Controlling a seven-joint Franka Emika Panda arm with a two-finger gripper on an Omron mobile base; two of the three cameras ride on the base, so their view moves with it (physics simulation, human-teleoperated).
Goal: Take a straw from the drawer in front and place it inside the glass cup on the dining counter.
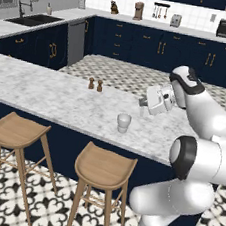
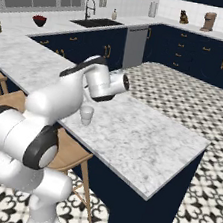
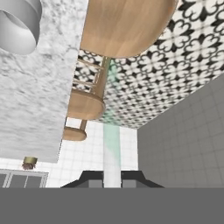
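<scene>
Glass cup [image 3: 17,24] cropped at hand-view corner, straw [image 3: 111,153] base hidden between jaws, its far tip faint, possibly blurred.

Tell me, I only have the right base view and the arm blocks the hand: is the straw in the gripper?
Observer: Yes. In the hand view the gripper is shut on the straw, which sticks straight out between the tips.
Operator: Is it lined up with the glass cup?
Observer: No. The glass cup sits in that view's upper left corner, well off the straw's line.
Operator: Anything near the cup I can't see?
Observer: The left base view shows two brown shakers on the dining counter, beyond the cup and apart from it.
</scene>
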